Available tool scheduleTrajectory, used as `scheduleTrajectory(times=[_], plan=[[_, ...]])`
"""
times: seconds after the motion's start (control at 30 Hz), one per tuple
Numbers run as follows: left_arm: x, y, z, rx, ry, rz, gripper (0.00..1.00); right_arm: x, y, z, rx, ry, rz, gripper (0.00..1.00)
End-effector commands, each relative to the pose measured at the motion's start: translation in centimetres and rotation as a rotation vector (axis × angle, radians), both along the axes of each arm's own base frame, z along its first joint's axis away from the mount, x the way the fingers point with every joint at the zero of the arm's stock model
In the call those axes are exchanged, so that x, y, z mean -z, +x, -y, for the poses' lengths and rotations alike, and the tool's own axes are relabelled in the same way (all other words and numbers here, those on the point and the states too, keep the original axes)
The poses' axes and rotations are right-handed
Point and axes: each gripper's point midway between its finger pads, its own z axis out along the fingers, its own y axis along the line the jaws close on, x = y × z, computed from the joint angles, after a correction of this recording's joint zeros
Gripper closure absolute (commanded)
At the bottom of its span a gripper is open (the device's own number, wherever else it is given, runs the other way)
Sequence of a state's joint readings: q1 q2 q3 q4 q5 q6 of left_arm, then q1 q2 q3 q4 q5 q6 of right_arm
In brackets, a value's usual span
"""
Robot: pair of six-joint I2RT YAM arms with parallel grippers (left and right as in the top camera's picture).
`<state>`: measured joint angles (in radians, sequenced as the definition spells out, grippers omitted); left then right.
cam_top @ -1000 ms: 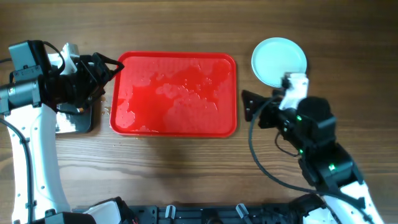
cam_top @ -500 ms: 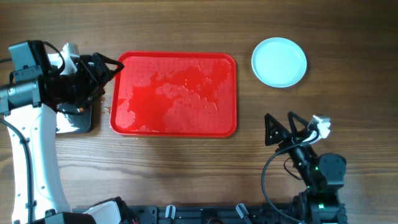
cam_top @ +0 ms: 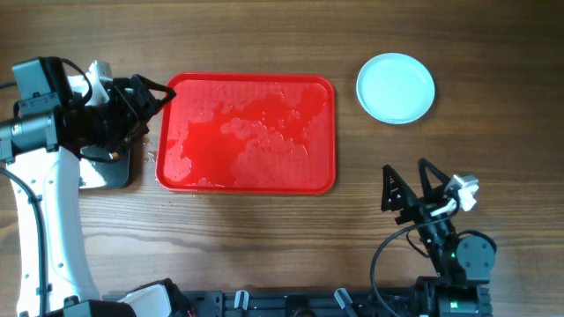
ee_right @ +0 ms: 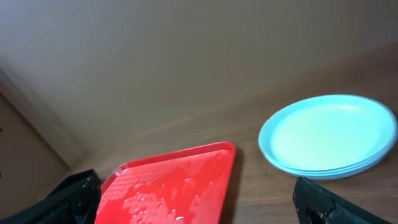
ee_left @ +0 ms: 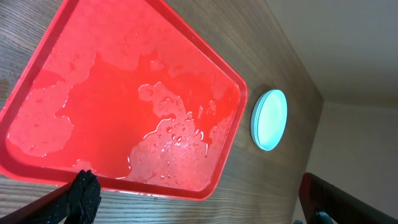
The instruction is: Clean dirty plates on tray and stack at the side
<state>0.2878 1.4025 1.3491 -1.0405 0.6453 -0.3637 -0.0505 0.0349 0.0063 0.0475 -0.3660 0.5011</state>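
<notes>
plates: stacked on the table (cam_top: 441, 35) near the far right corner (cam_top: 396, 87), close beside the tray. From above it looks like one disc; the right wrist view shows layered rims (ee_right: 329, 140), but it's kinda blurry, so I can't tell the exact count.
tray: red one (cam_top: 203, 97), toward the far edge, left of the middle, nothing on it but a wet film.
left gripper: (cam_top: 150, 104) by the left edge, just beside the tray's far left corner, jaws spread wide, holding nothing.
right gripper: (cam_top: 405, 176) near the front edge, right side, jaws apart, nothing in them.
black tray: (cam_top: 110, 174) at the left edge, mostly hidden under the left arm.
</notes>
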Motion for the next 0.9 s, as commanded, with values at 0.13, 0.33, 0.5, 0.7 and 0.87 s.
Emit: scheduleTrajectory(times=[0.13,0.33,0.5,0.7,0.87], plan=[[0.0,0.0,0.2,0.020,0.003,0.010,0.00,-0.2,0.0,0.9,0.039,-0.030,0.021,0.00],[0.0,0.0,0.2,0.020,0.003,0.010,0.00,-0.1,0.2,1.6,0.084,-0.235,0.073,0.00],[0.0,0.0,0.2,0.020,0.003,0.010,0.00,0.0,0.1,1.5,0.080,-0.425,0.126,0.00],[0.0,0.0,0.2,0.020,0.003,0.009,0.00,0.1,0.3,1.8,0.113,-0.460,0.122,0.00],[0.0,0.0,0.2,0.020,0.003,0.010,0.00,0.3,0.5,2.6,0.169,-0.456,0.100,0.00]])
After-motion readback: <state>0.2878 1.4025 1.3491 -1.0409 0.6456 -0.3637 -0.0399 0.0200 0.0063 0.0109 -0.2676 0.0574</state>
